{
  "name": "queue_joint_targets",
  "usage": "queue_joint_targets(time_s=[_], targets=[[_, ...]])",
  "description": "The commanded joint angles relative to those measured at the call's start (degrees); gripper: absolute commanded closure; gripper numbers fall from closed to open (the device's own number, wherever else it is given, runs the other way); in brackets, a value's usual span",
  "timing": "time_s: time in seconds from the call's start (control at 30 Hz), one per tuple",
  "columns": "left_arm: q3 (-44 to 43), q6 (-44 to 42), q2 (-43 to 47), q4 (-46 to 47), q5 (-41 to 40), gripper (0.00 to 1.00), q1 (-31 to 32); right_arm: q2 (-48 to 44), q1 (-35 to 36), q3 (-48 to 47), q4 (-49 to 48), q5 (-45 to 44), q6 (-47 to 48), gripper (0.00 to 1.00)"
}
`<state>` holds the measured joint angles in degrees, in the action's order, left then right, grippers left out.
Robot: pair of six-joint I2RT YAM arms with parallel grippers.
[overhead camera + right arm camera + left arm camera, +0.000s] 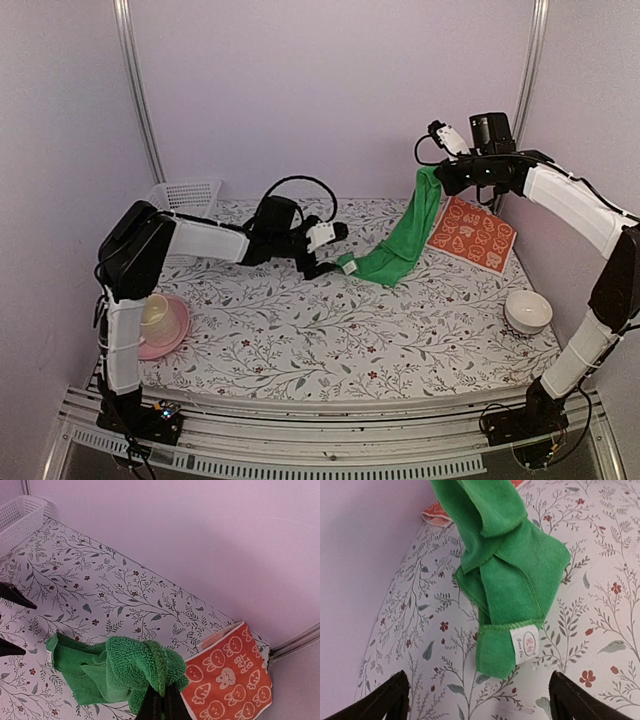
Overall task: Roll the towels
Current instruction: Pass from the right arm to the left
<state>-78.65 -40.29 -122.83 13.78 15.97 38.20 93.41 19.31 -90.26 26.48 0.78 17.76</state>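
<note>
The right gripper (430,172), clenched on the green towel (405,240), holds its top up; its lower end rests on the counter (300,330) before the released left gripper (335,252). The orange towel (472,235) lies flat nearby.

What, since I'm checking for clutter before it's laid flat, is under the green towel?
Only flowered tablecloth shows under the green towel, which hangs from the shut right gripper with its lower end resting on it. The patch beneath that bunched end is covered.
</note>
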Motion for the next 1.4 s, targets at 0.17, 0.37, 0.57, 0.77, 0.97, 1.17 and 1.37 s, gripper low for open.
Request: queue_joint_targets(time_s=[0.17,0.37,0.57,0.77,0.97,1.17,1.37], targets=[[-24.51,-4.81,-9.55,-25.72,20.84,0.03,-3.0,-2.25,2.4,4.5,-1.79,8.16,5.15,0.98],[-31.65,-4.96,-14.1,-31.48,23.36,0.08,-3.72,-3.88,5.84,4.87,-1.59,10.97,6.38,0.98],[-40.33,-2.14,-19.04,-36.93,25.39,0.1,-4.35,-4.81,6.35,5.37,-1.52,10.68,6.7,0.98],[-44.35,-0.05,-21.93,-38.91,23.63,0.13,-4.36,-5.05,6.59,5.66,-1.69,10.47,7.15,0.98],[-47.71,1.03,-24.35,-40.91,23.3,0.16,-4.4,-6.16,6.84,6.29,-1.83,10.53,8.09,0.98],[-49.23,0.66,-26.05,-43.63,24.68,0.22,-4.27,-7.44,6.88,6.82,-2.13,10.71,8.96,0.98],[-49.31,0.85,-27.01,-44.04,24.62,0.35,-4.19,-7.84,7.73,7.04,-2.16,11.22,9.39,0.98]])
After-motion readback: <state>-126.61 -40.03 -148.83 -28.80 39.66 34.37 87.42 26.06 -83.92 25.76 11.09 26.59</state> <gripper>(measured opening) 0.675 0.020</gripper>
